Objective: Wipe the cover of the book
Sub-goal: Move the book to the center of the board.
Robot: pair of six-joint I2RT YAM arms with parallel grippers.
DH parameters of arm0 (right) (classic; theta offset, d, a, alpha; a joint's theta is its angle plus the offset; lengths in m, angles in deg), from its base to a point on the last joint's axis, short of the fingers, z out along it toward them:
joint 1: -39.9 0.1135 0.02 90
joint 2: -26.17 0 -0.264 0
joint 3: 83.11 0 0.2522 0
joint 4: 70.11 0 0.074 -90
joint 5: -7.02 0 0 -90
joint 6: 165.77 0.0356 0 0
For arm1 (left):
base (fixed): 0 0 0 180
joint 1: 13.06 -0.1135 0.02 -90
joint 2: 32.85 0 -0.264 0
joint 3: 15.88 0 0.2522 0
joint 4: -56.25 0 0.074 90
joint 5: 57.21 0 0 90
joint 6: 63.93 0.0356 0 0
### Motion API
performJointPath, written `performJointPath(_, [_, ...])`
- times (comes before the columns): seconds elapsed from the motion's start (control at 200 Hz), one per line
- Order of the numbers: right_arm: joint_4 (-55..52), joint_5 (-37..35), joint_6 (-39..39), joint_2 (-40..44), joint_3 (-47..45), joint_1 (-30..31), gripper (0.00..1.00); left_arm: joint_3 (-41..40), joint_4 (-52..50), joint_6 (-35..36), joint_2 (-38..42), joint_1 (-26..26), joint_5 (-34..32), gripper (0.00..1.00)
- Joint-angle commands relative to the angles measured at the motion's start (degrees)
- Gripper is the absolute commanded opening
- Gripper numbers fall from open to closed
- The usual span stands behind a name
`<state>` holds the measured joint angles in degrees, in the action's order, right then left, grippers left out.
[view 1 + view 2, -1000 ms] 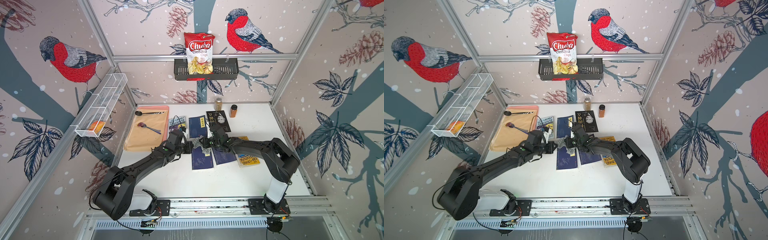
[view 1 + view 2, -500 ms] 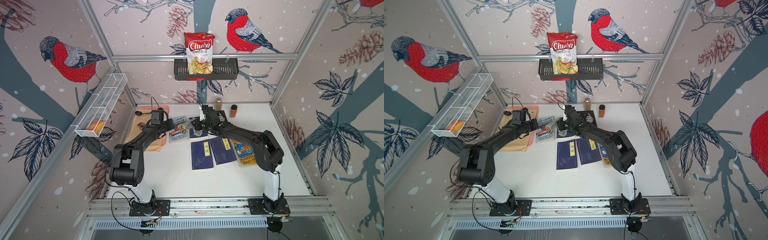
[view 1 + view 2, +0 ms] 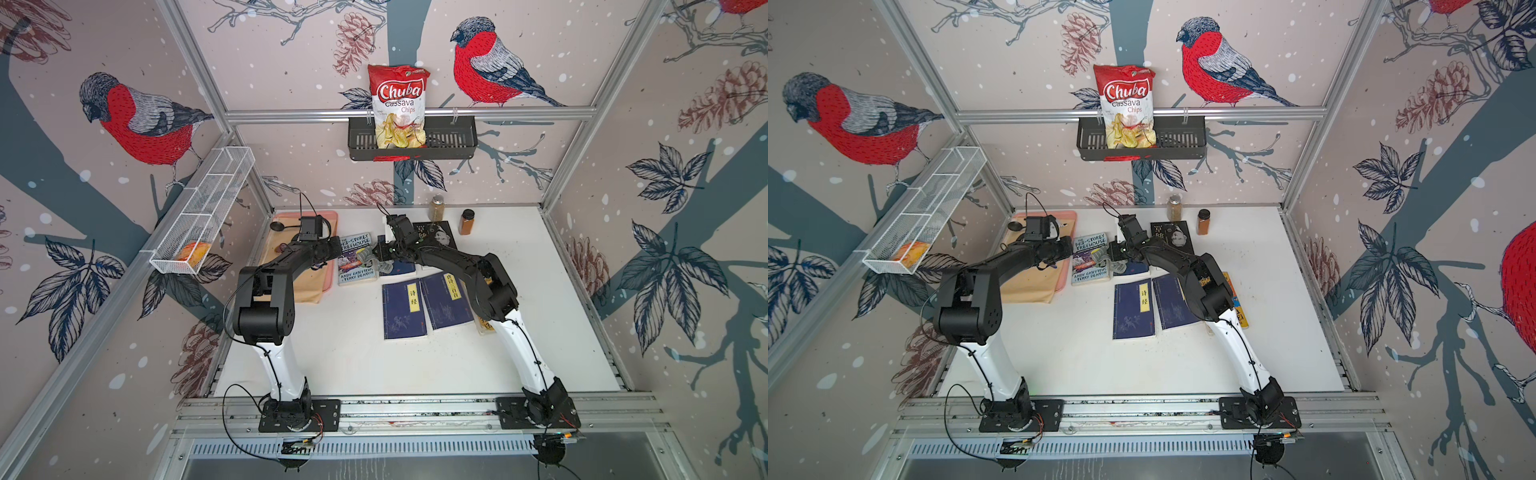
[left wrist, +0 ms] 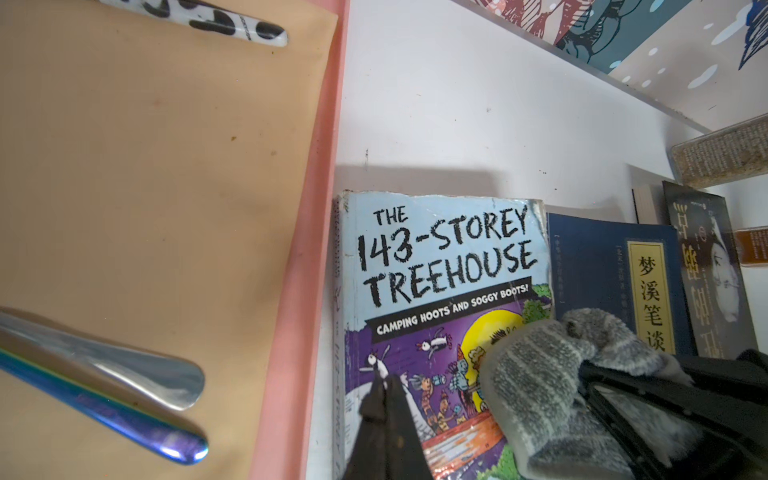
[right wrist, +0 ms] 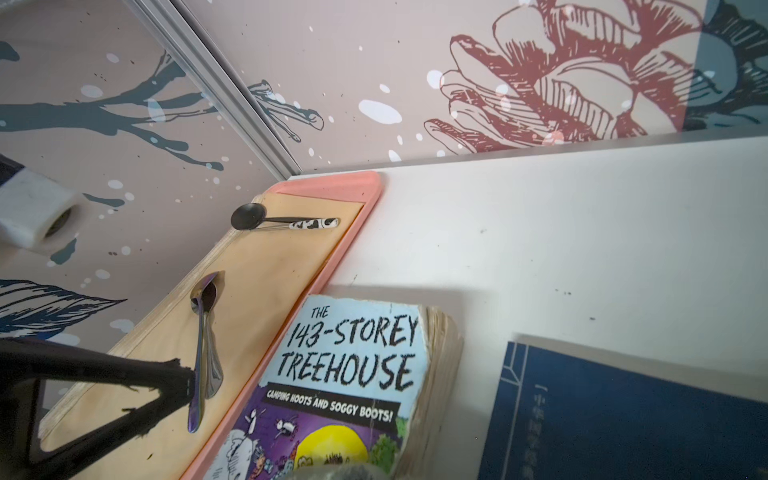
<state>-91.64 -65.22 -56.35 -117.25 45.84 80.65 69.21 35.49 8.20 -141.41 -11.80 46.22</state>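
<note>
In both top views the arms no longer lie low over the blue books (image 3: 405, 307) in the middle of the table (image 3: 353, 353), where they met a second ago. They now reach to the back and meet over the treehouse book (image 3: 354, 272), which lies flat just beside the pink tray (image 3: 331, 280). The right gripper (image 3: 374, 257) is clamped on a grey cloth (image 3: 368, 262) resting on that book's right side. The left gripper (image 3: 337, 252) comes in from the tray side.

In the left wrist view the left gripper's jaws are closed to a point and hold nothing. Whether the tip touches the cover or hangs just above it I cannot tell. The cloth is bunched on the picture part of the cover.

In the right wrist view the title half of the cover is bare, and only a fringe of cloth shows at the frame's edge.

The wiping seems to have shifted to this book and looks barely begun, with the left gripper probably there to steady it.
</note>
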Motion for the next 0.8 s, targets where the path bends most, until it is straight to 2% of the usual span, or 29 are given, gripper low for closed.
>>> performJointPath(0.0, [-0.77,-1.23,-0.82,-0.93,1.10,-0.50,0.05,0.62,-0.49,0.99,-0.67,-0.38,0.38,0.00])
performJointPath(0.23, [-0.01,0.83,-1.68,-1.63,1.21,-0.94,0.06,3.98,-2.59,1.49,-5.66,-0.49,1.59,0.00])
performJointPath(0.32, [0.74,-0.80,-2.19,-0.41,-0.20,-0.38,0.06,4.89,-3.37,1.51,-7.39,-0.55,0.66,0.00])
performJointPath(0.58, [11.24,-2.73,-2.96,8.04,-10.41,0.89,0.06,5.05,-3.95,1.76,-8.34,-0.45,-1.59,0.00])
performJointPath(0.795, [17.61,-1.69,-4.35,10.12,-13.93,2.24,0.08,3.52,-2.65,1.57,-6.83,-0.53,-3.17,0.00])
